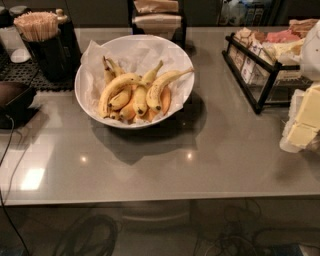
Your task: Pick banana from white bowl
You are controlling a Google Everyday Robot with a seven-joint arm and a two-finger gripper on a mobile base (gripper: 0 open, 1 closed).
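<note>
The white bowl [131,124], wide and lined with crinkled white paper, stands on the grey counter, left of centre. It holds several bananas. The banana [161,86] lies on the right of the pile. Its long thin stem points up and right toward the bowl's rim, and there are dark blotches near its blunt lower tip. A cleaner-yellow arched banana [116,86] lies to its left, with shorter bananas between and under them. My gripper is in view at the right edge.
A black cup of wooden stir sticks [37,30] stands at back left beside a dark object [14,97] with a cable. A napkin holder [155,15] is behind the bowl. A black rack of packets [255,67] is at right. The counter's front edge [160,197] runs below.
</note>
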